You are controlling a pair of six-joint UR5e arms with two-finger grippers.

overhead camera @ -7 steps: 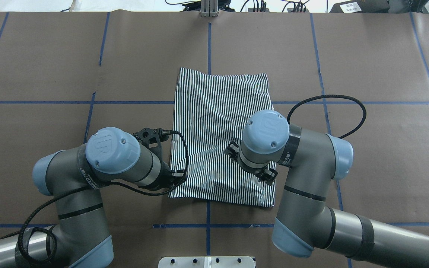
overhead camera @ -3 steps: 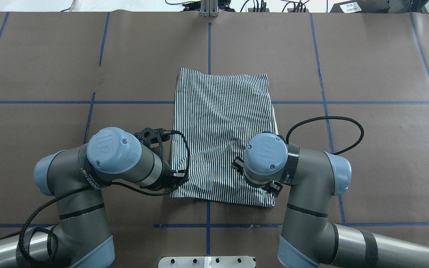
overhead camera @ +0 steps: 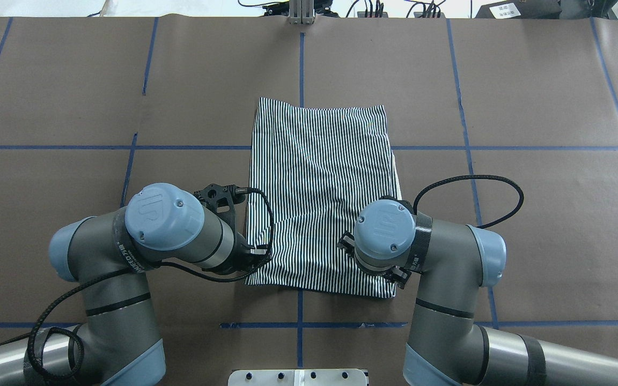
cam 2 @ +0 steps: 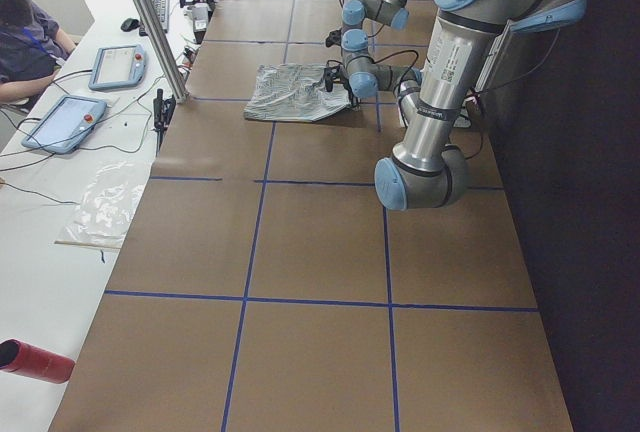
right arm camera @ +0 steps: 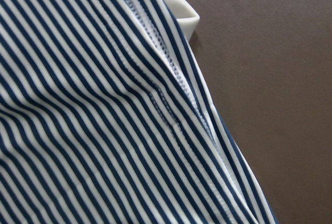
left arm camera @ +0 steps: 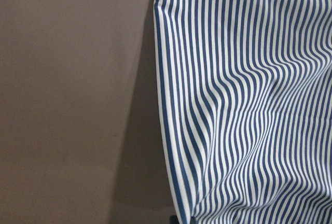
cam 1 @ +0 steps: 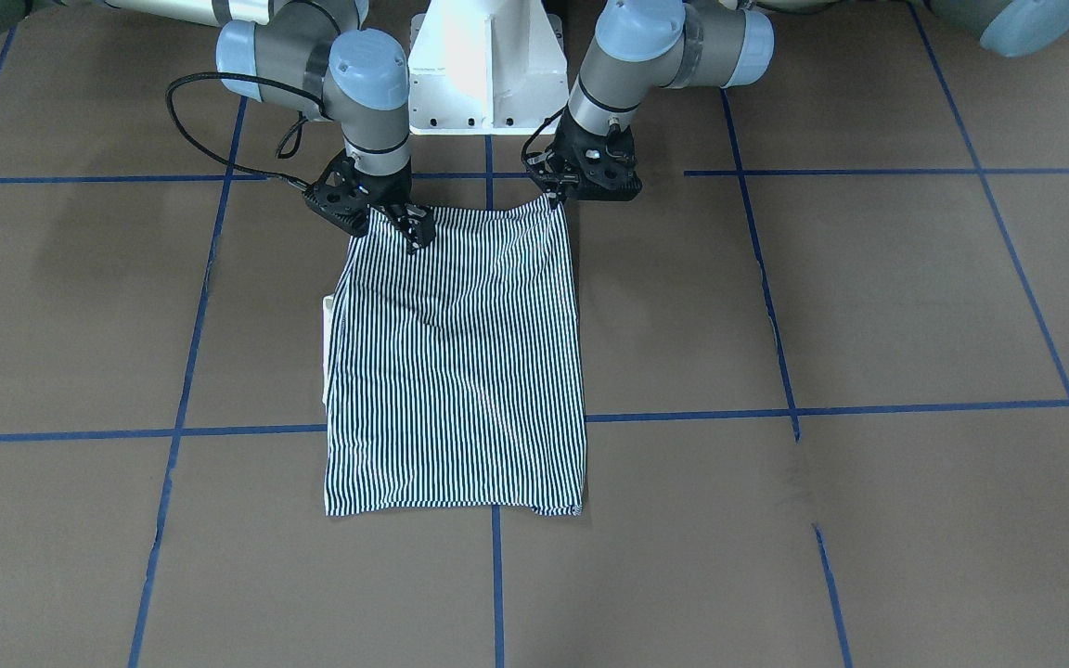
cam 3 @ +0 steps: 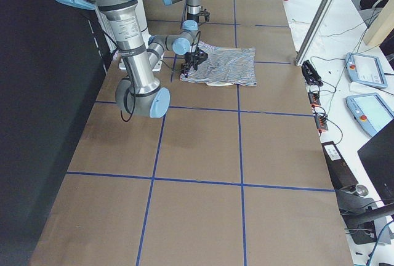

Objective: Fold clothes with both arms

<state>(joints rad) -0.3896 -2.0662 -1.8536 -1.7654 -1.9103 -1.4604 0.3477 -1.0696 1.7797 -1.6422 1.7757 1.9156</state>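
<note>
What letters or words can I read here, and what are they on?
"UR": left arm's blue joint cap.
"UR": right arm's blue joint cap.
White print on the black wrist bands: too blurred to read.
Print on the white label beyond the table's far edge: too small.
The striped shirt: no writing shows.

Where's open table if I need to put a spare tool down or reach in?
Open: bare table on both sides of the shirt, and the wide stretch beyond its far edge. Crowded: the shirt's near edge, where the left gripper and right gripper sit over it, with the white base just behind.
</note>
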